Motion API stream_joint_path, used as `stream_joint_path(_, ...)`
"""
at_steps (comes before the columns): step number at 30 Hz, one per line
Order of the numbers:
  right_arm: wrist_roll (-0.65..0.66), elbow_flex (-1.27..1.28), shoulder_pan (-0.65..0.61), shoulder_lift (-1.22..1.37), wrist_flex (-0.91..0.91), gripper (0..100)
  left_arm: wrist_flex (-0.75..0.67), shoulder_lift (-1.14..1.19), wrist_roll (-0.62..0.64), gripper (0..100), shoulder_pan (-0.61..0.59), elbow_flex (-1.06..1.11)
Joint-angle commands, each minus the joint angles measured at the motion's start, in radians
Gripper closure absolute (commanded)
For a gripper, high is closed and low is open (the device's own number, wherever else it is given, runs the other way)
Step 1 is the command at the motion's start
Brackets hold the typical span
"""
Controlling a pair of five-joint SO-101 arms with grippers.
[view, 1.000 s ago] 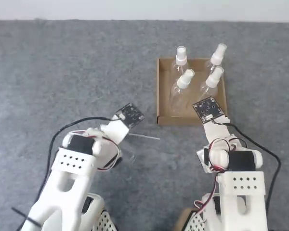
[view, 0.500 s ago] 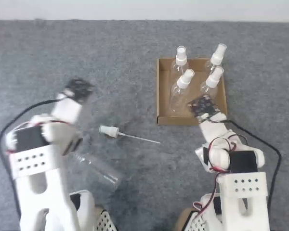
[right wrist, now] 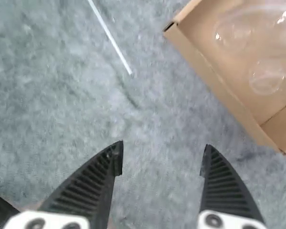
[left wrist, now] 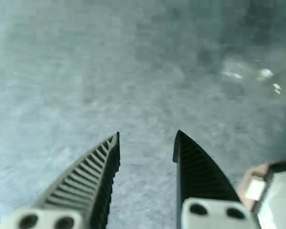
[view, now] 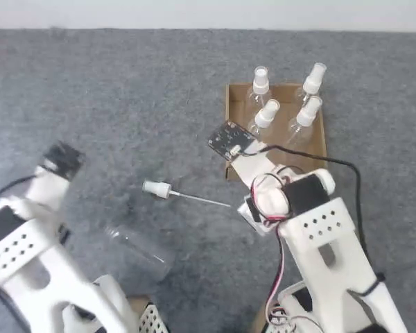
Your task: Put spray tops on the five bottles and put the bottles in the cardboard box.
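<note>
Hovering spread and empty, the right gripper point(right wrist: 163, 145) is risking nudging the spray top point(view: 156, 188) away by catching its thin tube.

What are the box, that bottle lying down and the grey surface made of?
The box looks like plain brown cardboard, matte, with no sheen. The lying bottle seems to be clear glossy plastic, possibly glass: the grey shows through it, with bright highlights. The table cover looks like grey felt or carpet, fuzzy and mottled.
</note>
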Motion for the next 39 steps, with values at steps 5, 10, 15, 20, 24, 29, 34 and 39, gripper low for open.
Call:
stream_joint_path(5,-0.018,-0.163,-0.01,0.062,0.016,78.2,-0.167,0.005,0.127,83,0.176,0.196)
stream_joint_path(10,-0.021,-0.163,-0.01,0.059,0.016,78.2,-0.278,0.005,0.328,83,0.399,0.269)
stream_joint_path(15,-0.021,-0.163,-0.01,0.059,0.016,78.2,-0.279,0.005,0.48,83,0.586,0.269)
stream_joint_path(20,-0.021,-0.163,-0.01,0.059,0.016,78.2,-0.282,0.005,0.594,83,0.743,0.274)
stream_joint_path(24,-0.021,-0.163,-0.01,0.059,0.016,78.2,-0.284,0.005,0.663,83,0.85,0.268)
stream_joint_path(29,-0.021,-0.164,-0.012,0.062,0.016,78.2,-0.284,-0.003,0.674,83,0.922,0.265)
stream_joint_path(34,-0.023,-0.167,-0.053,0.071,0.004,78.2,-0.216,-0.003,0.671,83,0.839,0.148)
stream_joint_path(39,-0.028,-0.169,-0.17,0.073,-0.031,78.2,-0.141,-0.003,0.6,83,0.735,-0.018)
